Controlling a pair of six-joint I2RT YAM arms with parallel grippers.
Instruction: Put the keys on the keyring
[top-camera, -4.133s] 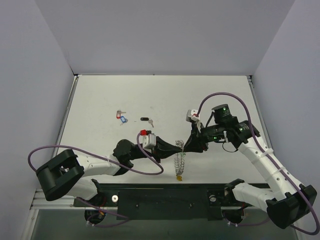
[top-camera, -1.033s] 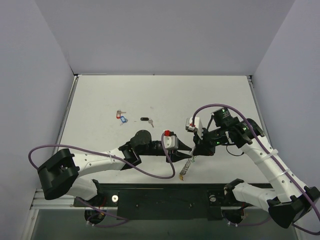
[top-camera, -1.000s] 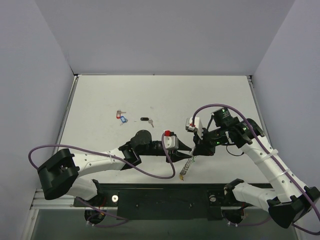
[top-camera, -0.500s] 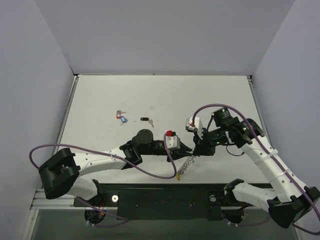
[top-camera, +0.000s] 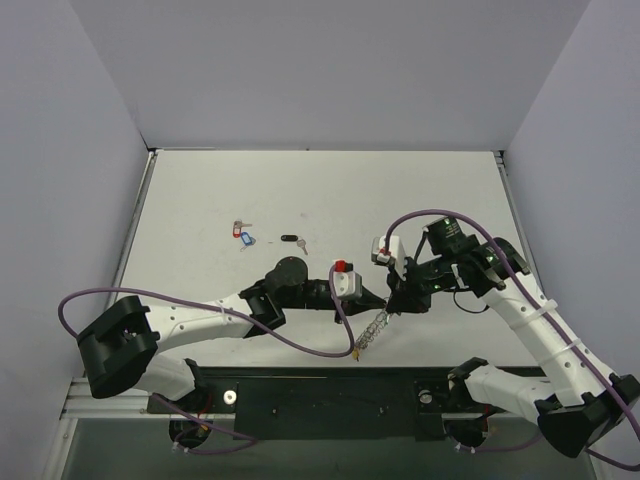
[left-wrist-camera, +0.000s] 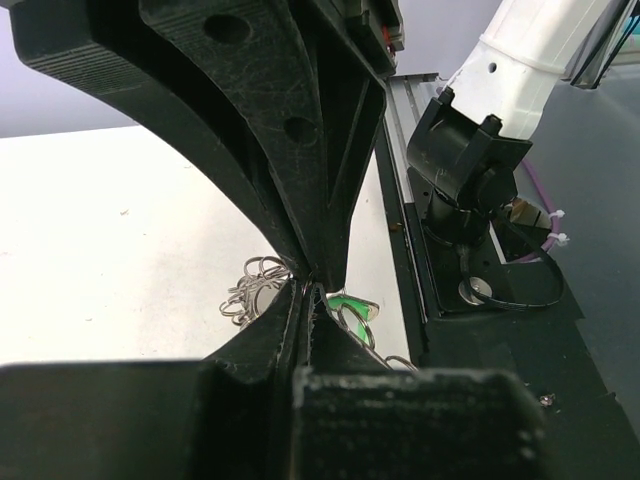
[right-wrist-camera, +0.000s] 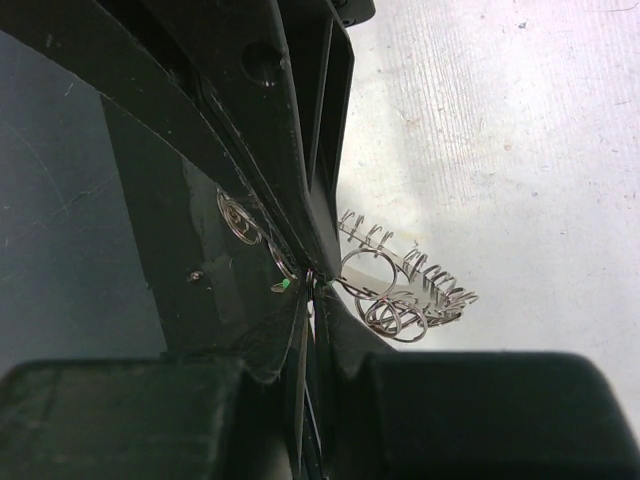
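In the top view my left gripper (top-camera: 382, 301) and right gripper (top-camera: 395, 302) meet tip to tip over the table's near middle. The keyring (top-camera: 374, 328) hangs slanted below them, its yellow tag (top-camera: 356, 351) at the low end. In the left wrist view my left gripper (left-wrist-camera: 310, 287) is shut on a thin wire of the keyring (left-wrist-camera: 250, 290), with a green key tag (left-wrist-camera: 352, 309) just behind. In the right wrist view my right gripper (right-wrist-camera: 313, 282) is shut on thin metal with a green speck (right-wrist-camera: 286, 285) at its tip. The keyring's loops (right-wrist-camera: 405, 295) fan out beside it.
A red and a blue key (top-camera: 241, 234) and a black key (top-camera: 292, 240) lie on the table to the left. The black base rail (top-camera: 330, 400) runs along the near edge. The right arm's base (left-wrist-camera: 470, 190) shows in the left wrist view.
Both grippers have shifted a little to the right together. The keyring, which hung straight down, now slants toward the lower left. The loose keys have not moved.
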